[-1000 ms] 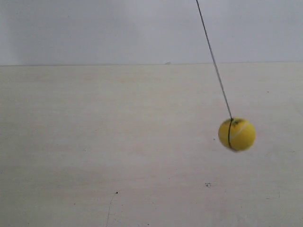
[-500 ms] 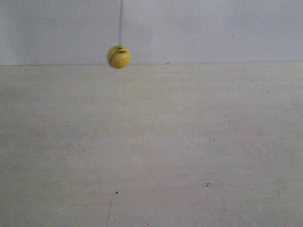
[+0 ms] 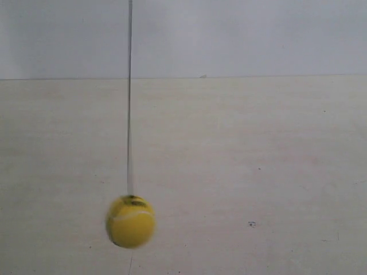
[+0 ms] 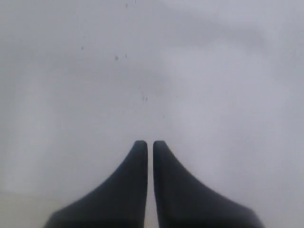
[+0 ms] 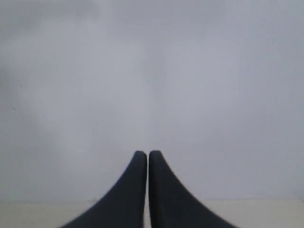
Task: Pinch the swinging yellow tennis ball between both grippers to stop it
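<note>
**Ball on its string, both jaws together**

The yellow tennis ball [image 3: 131, 221] hangs, slightly blurred, low at the exterior view's left, in front of the pale worktop [image 3: 258, 143]. Its thin string [image 3: 129, 114] runs almost straight up out of view. The left gripper [image 4: 150, 145] and the right gripper [image 5: 148, 154] each face a blank grey wall [image 3: 258, 34], jaws drawn together and holding nothing.

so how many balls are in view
1: the ball hangs from a string, low and left of centre in the exterior view. Neither wrist view shows any.
</note>
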`<state>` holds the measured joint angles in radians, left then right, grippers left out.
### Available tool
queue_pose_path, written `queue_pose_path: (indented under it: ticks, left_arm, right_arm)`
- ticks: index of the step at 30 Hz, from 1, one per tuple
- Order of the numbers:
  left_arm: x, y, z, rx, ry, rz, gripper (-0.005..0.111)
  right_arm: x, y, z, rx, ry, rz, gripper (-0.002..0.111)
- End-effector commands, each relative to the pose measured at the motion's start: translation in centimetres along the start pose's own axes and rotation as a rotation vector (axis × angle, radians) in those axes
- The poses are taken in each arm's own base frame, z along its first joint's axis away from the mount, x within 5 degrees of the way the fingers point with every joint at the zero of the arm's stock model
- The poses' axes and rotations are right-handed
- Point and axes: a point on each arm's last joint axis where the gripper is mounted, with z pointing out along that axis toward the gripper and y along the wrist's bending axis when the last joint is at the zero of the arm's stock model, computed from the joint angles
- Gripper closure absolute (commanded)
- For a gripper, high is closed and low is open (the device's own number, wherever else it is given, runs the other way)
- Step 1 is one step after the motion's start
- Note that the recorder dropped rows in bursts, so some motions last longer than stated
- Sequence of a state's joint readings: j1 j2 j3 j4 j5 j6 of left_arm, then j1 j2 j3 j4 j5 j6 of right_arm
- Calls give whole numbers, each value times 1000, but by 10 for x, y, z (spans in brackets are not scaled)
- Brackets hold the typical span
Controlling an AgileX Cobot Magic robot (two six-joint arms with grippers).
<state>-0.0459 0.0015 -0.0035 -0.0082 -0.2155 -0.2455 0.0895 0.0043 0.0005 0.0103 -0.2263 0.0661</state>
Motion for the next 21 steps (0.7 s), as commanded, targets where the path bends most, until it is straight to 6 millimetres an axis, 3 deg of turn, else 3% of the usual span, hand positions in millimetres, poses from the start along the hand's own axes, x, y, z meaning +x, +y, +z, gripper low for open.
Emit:
queue_pose_path:
  ticks: [1, 8, 11, 16, 21]
  left_arm:
    - [-17, -4, -2, 55, -199, -50, 102]
    - [-30, -16, -5, 152, -312, 110, 102]
    - [-39, -21, 3, 176, -319, 152, 102]
    - [-60, -26, 38, 154, -235, 204, 102]
    - [-64, -30, 100, 148, -61, 242, 102]
  right_arm:
    - [-8, 0, -1, -9, -84, 114, 108]
    - [-24, 1, -4, -47, -267, 229, 108]
    - [-34, 2, -7, -69, -382, 228, 108]
    - [-44, 3, 14, -52, -314, 206, 108]
    - [-60, 9, 71, -67, -159, 119, 108]
